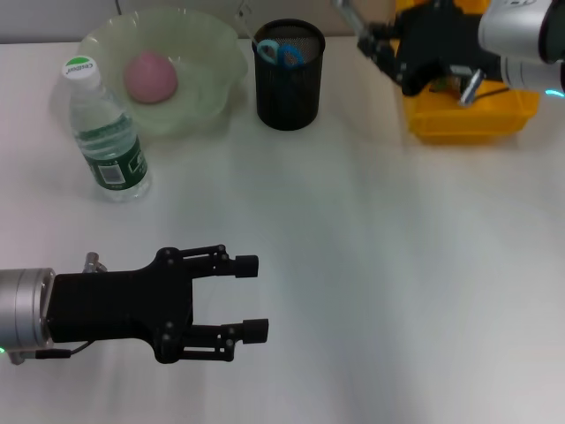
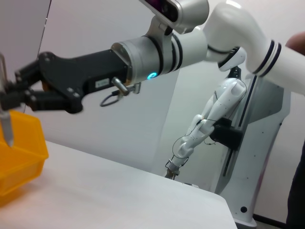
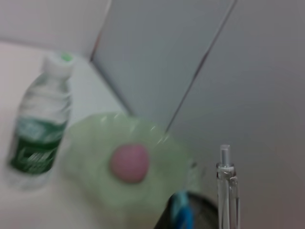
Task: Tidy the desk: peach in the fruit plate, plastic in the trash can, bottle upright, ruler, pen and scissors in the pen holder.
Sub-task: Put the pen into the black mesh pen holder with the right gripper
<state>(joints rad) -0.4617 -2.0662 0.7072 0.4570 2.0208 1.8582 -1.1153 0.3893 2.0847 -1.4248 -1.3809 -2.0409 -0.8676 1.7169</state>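
my right gripper (image 1: 369, 40) pinches a clear plastic pen (image 3: 227, 188) over the desk's far edge; my left gripper (image 1: 250, 298) rests agape near the front.

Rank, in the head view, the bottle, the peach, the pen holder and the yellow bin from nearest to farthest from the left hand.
From the left hand:
1. Bottle, upright, on the robot's left.
2. Pen holder, farther back, near the middle.
3. Peach, in the fruit plate behind the bottle; nearly level with the pen holder, too close to call.
4. Yellow bin, far right.
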